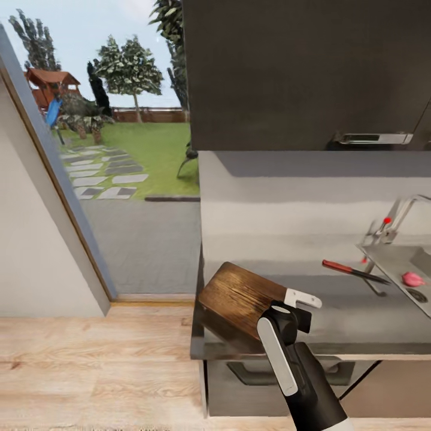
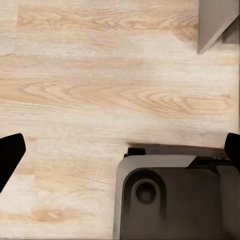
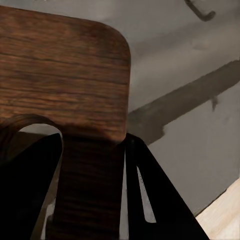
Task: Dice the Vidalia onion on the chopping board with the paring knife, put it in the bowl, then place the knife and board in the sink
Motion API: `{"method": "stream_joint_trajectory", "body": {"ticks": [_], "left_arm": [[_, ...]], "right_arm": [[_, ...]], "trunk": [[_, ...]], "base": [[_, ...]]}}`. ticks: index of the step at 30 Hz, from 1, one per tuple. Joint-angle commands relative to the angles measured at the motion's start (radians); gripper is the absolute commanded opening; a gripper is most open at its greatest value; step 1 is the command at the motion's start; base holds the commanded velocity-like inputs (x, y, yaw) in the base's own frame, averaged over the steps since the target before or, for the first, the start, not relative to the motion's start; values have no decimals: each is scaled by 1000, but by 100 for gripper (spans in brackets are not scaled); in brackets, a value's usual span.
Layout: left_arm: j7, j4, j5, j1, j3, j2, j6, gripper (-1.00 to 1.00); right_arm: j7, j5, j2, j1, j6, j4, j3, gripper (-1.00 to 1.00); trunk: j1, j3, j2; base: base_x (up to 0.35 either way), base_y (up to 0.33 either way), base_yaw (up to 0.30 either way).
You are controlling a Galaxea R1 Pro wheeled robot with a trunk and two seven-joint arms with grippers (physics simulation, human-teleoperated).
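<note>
Right jaws [image 1: 286, 306] clamp the lifted board [image 1: 239, 299]; left jaws [image 2: 120, 150] gape empty. Onion [image 1: 412, 279] sits uncut in sink [image 1: 389, 257]; knife [image 1: 353, 271] on table [image 1: 353, 317].

The right arm [image 1: 311, 383] is a thick black tube with a long white panel running along its upper side. Its wrist ends in a rounded black collar, and a flat white bracket with small dark holes sticks out beside it. The right gripper's fingers [image 3: 150, 195] are black and wedge-shaped with a pale slot. The left gripper's fingertips [image 2: 10, 152] are plain black. The robot's base [image 2: 175, 200] is dark grey with rounded corners and a round recess.
</note>
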Motion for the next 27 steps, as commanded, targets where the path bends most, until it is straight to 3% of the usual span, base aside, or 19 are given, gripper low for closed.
{"method": "stream_joint_trajectory", "body": {"ticks": [1, 15, 27], "left_arm": [[-1, -1, 0, 0, 3, 0, -2, 100], [-1, -1, 0, 0, 3, 0, -2, 100], [-1, -1, 0, 0, 3, 0, -2, 100]], "right_arm": [[-8, -6, 0, -1, 7, -1, 1, -100], [-8, -6, 0, -1, 7, -1, 1, -100], [-7, -6, -7, -1, 7, 0, 1, -100]], "trunk": [[1, -3, -2], [1, -12, -2], [1, -13, -2]], "base": [[0, -282, 226], [0, -283, 218], [0, -283, 22]]}}
